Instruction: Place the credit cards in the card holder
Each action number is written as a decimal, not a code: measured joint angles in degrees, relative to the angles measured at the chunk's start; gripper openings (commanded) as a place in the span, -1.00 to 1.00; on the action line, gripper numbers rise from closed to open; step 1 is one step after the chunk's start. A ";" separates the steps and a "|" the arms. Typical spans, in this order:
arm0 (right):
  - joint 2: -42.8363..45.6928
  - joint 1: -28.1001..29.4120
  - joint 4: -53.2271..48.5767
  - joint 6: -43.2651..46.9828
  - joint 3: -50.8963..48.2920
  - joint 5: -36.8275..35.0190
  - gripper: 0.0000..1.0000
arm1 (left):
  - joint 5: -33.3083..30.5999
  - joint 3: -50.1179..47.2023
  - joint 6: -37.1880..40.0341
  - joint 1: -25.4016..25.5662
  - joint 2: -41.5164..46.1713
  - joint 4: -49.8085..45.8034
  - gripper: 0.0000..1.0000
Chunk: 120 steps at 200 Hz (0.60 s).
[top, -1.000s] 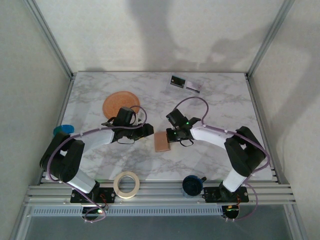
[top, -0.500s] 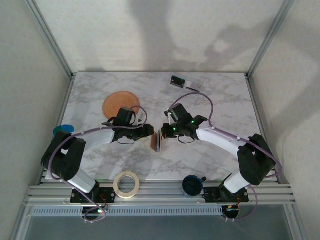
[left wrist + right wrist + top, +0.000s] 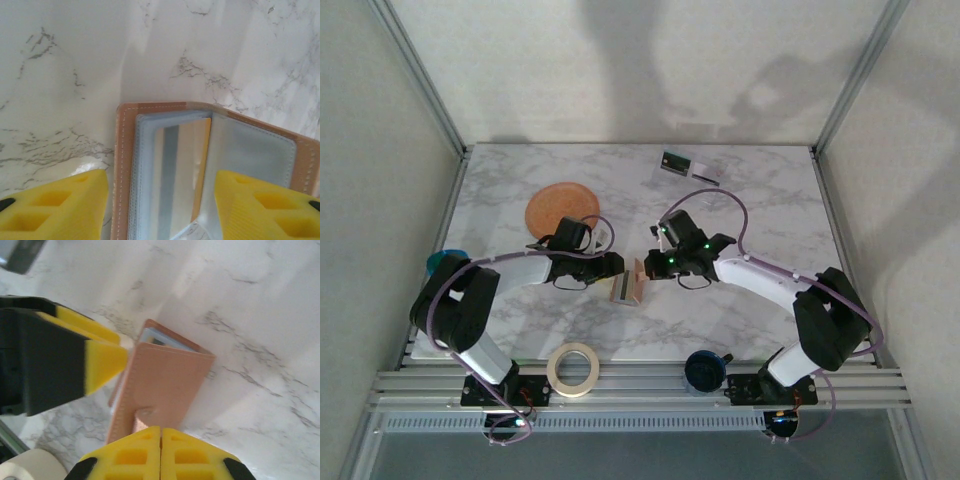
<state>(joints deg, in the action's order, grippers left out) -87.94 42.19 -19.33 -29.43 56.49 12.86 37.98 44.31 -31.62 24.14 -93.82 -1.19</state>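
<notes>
The card holder [image 3: 628,284] is standing half open near the middle of the table [image 3: 770,200], no longer lying flat as a second ago. The right gripper [image 3: 160,432] is pinching its snap tab [image 3: 145,415] with closed fingers and raising the cover. The left gripper [image 3: 161,200] is waiting half wide around the clear sleeves [image 3: 170,165]. The pockets are becoming reachable, while the credit cards [image 3: 689,165] are still lying by the far edge

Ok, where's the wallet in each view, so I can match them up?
Top external: wallet mid-table, beside the left gripper.
Left wrist: lower centre, open, clear sleeves showing.
Right wrist: centre, tan cover toward the camera.
Shared landmark: the left gripper's yellow fingers, flanking it in the left wrist view, to its left in the right wrist view.
</notes>
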 measured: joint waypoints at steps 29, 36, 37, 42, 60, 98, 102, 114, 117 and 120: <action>0.00 -1.99 -1.75 0.31 -2.47 -1.81 -1.00 | -0.02 0.11 0.17 0.02 -0.96 0.00 0.11; 0.00 -2.27 -2.08 0.28 -3.13 -2.38 -1.00 | -0.04 0.20 0.26 0.02 -1.36 -0.04 0.11; 0.00 -2.32 -2.12 0.31 -3.21 -2.38 -1.00 | -0.04 0.20 0.31 0.02 -1.38 -0.07 0.11; 0.00 -2.54 -2.38 0.33 -3.63 -2.71 -1.00 | -0.04 0.22 0.39 0.02 -1.55 -0.15 0.11; 0.00 -3.15 -3.58 0.76 -4.55 -3.74 -1.00 | -0.02 0.22 0.39 0.02 -1.64 -0.37 0.08; 0.00 -3.98 -4.09 2.01 -5.81 -5.38 -0.64 | 0.00 1.36 0.63 0.35 -2.38 -0.59 0.06; 0.00 -4.11 -4.15 2.38 -5.86 -5.40 -0.62 | 0.00 1.49 0.63 0.48 -2.40 -0.59 0.06; 0.02 -4.26 -4.26 2.89 -5.88 -5.42 -0.59 | -0.02 1.97 0.66 0.85 -2.64 -0.63 0.05; 0.04 -4.26 -4.28 3.02 -5.88 -5.46 -0.53 | -0.02 2.14 0.66 0.96 -2.75 -0.70 0.05; 0.11 -4.33 -4.28 3.08 -5.88 -5.55 -0.51 | -0.02 2.25 0.74 1.03 -2.89 -0.70 0.04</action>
<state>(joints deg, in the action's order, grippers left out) -87.83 37.87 -23.62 -26.35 50.61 7.31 37.95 46.57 -30.87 25.17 -96.71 -1.89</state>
